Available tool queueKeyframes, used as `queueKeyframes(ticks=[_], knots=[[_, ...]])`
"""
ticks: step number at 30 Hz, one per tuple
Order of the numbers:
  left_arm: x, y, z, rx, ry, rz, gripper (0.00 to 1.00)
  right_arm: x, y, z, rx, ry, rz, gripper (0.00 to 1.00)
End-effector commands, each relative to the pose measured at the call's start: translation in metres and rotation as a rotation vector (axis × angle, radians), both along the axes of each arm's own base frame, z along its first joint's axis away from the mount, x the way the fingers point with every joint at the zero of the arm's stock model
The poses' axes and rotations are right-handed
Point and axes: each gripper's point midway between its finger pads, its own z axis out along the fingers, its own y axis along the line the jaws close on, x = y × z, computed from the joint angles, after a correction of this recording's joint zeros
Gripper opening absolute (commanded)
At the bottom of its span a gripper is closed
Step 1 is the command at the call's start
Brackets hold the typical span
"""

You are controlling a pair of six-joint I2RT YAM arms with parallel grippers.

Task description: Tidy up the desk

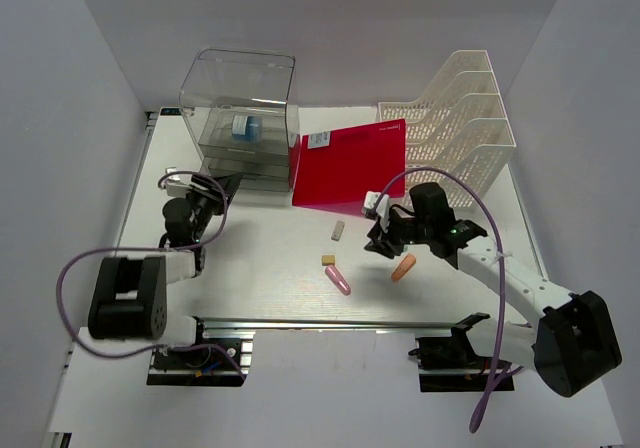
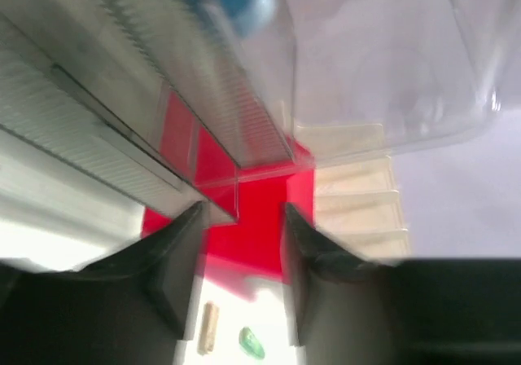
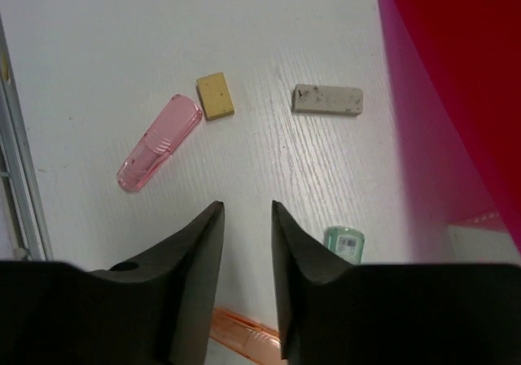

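The white desk (image 1: 265, 253) holds small loose items near its middle: a grey eraser (image 1: 338, 230), a yellow block (image 1: 328, 260), a pink capsule-shaped piece (image 1: 338, 280) and an orange one (image 1: 403, 267). My right gripper (image 1: 378, 240) hovers over the desk between them, open and empty. In the right wrist view (image 3: 246, 210) the pink piece (image 3: 159, 142), yellow block (image 3: 215, 95) and eraser (image 3: 327, 98) lie ahead, and a small green item (image 3: 344, 243) lies beside the right finger. My left gripper (image 1: 222, 183) is open and empty at the front of the clear drawer box (image 1: 237, 108).
A red folder (image 1: 350, 163) leans between the drawer box and the white mesh file rack (image 1: 465, 118) at the back right. A silver rail (image 1: 330, 322) runs along the near edge. The left wrist view (image 2: 241, 210) shows the drawer fronts (image 2: 122, 137) close by.
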Motion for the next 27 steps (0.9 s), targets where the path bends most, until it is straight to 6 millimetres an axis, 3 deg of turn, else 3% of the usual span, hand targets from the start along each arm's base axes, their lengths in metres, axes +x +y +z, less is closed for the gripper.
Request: queueKeyframes(ticks=[1, 2, 3, 4, 5, 6, 7, 8, 10, 12, 16, 17, 18, 20, 27], knots=[[-0.022, -0.007, 0.011, 0.172, 0.019, -0.083, 0.47, 0.016, -0.007, 0.001, -0.016, -0.013, -0.066, 0.33], [-0.030, -0.009, 0.001, 0.202, 0.075, -0.108, 0.37, 0.018, -0.008, 0.002, -0.015, -0.014, -0.075, 0.24], [-0.036, -0.009, -0.001, 0.264, 0.081, -0.134, 0.15, 0.022, -0.012, 0.003, -0.016, -0.013, -0.098, 0.10], [-0.038, -0.012, 0.022, 0.304, 0.038, -0.159, 0.06, 0.024, -0.013, 0.003, -0.016, -0.011, -0.112, 0.06], [-0.049, -0.012, 0.006, 0.386, 0.106, -0.210, 0.00, 0.032, -0.019, 0.005, -0.012, -0.018, -0.146, 0.03], [-0.054, -0.019, 0.006, 0.424, 0.119, -0.255, 0.00, 0.034, -0.020, 0.006, -0.014, -0.019, -0.165, 0.01], [-0.053, -0.019, 0.021, 0.465, 0.102, -0.273, 0.00, 0.041, -0.026, 0.005, -0.023, -0.019, -0.210, 0.00], [-0.071, -0.026, 0.005, 0.466, 0.195, -0.347, 0.00, 0.046, -0.030, 0.006, -0.017, -0.009, -0.248, 0.01], [-0.089, -0.031, -0.002, 0.463, 0.258, -0.419, 0.00, 0.058, -0.044, 0.005, -0.032, -0.010, -0.334, 0.15], [-0.105, -0.043, 0.002, 0.438, 0.242, -0.484, 0.00, 0.063, -0.051, 0.006, -0.023, 0.009, -0.394, 0.28], [-0.128, -0.049, -0.003, 0.477, 0.299, -0.527, 0.30, 0.080, -0.074, 0.022, 0.035, 0.025, -0.523, 0.54], [-0.129, -0.049, -0.002, 0.494, 0.300, -0.522, 0.42, 0.081, -0.079, 0.023, 0.047, 0.035, -0.538, 0.62], [-0.131, -0.051, -0.003, 0.506, 0.305, -0.534, 0.46, 0.082, -0.083, 0.025, 0.059, 0.046, -0.547, 0.66], [-0.141, -0.062, -0.009, 0.513, 0.329, -0.587, 0.55, 0.081, -0.085, 0.027, 0.082, 0.076, -0.540, 0.67], [-0.162, -0.108, -0.030, 0.619, 0.426, -0.706, 0.62, 0.081, -0.098, 0.022, 0.104, 0.152, -0.561, 0.62]])
